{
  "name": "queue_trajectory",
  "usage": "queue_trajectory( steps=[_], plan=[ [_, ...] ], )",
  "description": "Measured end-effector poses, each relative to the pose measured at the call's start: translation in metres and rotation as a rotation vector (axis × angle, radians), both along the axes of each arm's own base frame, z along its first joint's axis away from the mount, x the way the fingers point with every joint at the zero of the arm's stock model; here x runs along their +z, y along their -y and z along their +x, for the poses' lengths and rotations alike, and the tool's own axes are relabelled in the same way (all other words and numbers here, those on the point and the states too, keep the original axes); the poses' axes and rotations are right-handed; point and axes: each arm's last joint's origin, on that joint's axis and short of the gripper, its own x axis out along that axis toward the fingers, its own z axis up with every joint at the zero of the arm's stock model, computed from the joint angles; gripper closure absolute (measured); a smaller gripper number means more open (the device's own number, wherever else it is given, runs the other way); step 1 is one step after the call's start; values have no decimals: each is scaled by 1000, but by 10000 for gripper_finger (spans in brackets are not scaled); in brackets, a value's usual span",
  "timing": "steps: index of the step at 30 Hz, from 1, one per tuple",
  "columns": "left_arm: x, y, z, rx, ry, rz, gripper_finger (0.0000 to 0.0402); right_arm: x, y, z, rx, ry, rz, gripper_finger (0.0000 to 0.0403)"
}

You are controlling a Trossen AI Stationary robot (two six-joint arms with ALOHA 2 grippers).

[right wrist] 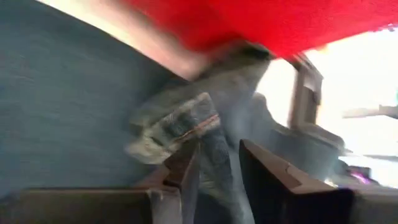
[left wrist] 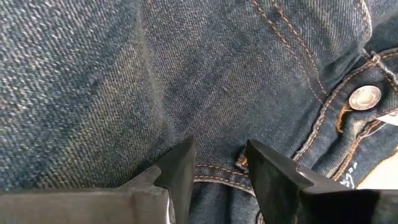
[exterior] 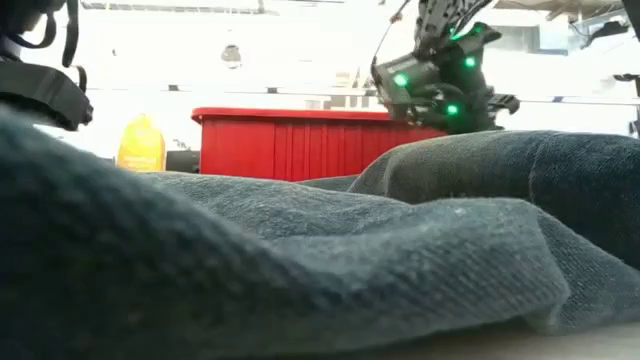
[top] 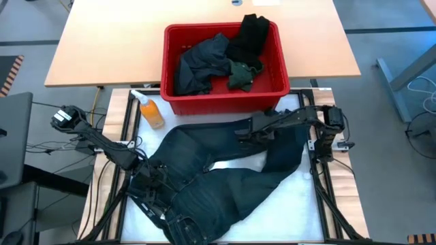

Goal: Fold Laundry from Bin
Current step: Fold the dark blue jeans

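High view: dark navy jeans lie spread over the white work surface, in front of the red bin.
The bin holds more dark laundry, with an orange bottle just beside its left corner. The left gripper is open just over the jeans near the metal button. The right gripper stands over a jeans leg hem, fingers parted with denim between them; whether it grips, I cannot tell.

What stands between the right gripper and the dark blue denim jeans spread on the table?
Nothing visible does. The right gripper is directly over the dark blue denim jeans, by the leg hem in front of the red plastic bin. The orange bottle stands off to the side.
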Motion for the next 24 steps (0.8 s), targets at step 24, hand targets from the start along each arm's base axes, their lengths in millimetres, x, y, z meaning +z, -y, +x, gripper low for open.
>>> queue_trajectory(
  steps=[24],
  plan=[
    [2, 1, 4, -4, 66, 15, 262, -8, -36, 82, 499, 599, -22, 172]
  ],
)
